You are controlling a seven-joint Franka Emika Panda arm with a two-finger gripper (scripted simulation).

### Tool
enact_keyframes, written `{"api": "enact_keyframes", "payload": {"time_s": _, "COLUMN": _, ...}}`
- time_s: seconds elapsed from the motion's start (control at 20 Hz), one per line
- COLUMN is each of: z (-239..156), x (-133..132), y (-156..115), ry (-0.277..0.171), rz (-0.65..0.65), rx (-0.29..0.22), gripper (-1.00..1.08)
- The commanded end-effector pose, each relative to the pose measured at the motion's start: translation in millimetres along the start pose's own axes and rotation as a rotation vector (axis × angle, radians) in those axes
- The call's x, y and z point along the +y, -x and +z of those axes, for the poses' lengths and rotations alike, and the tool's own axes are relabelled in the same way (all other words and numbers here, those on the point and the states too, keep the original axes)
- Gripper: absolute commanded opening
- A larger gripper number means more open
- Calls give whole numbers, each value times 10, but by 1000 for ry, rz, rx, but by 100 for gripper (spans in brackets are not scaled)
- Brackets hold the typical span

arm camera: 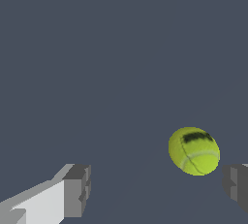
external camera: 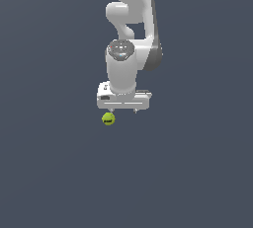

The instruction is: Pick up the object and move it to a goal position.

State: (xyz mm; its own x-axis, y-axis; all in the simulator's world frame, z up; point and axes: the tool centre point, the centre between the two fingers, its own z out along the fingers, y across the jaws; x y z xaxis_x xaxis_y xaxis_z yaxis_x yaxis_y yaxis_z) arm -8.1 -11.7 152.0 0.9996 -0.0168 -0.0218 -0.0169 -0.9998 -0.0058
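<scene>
Your end effector [external camera: 123, 109] hangs with fingers [arm camera: 77, 191] spread wide, gripping nothing. The ball [external camera: 108, 119] lies on the table just beside one fingertip, not centred between them. Expect it to be light, round and prone to roll; pinch it across its widest middle.

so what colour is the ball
Yellow-green, with a dark squiggly mark and pale seam lines; the ball shows best in the wrist view.
</scene>
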Motion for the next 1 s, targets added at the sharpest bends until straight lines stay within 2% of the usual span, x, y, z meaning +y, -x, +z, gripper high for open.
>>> {"api": "enact_keyframes", "payload": {"time_s": 0.0, "z": 0, "x": 0, "y": 0, "ry": 0, "rz": 0, "rx": 0, "gripper": 100}}
{"api": "enact_keyframes", "payload": {"time_s": 0.4, "z": -179, "x": 264, "y": -30, "ry": 20, "rz": 25, "rx": 12, "gripper": 100}}
{"api": "enact_keyframes", "payload": {"time_s": 0.7, "z": -172, "x": 269, "y": -28, "ry": 20, "rz": 29, "rx": 12, "gripper": 100}}
{"api": "enact_keyframes", "payload": {"time_s": 0.95, "z": -81, "x": 329, "y": -1, "ry": 16, "rz": 85, "rx": 13, "gripper": 100}}
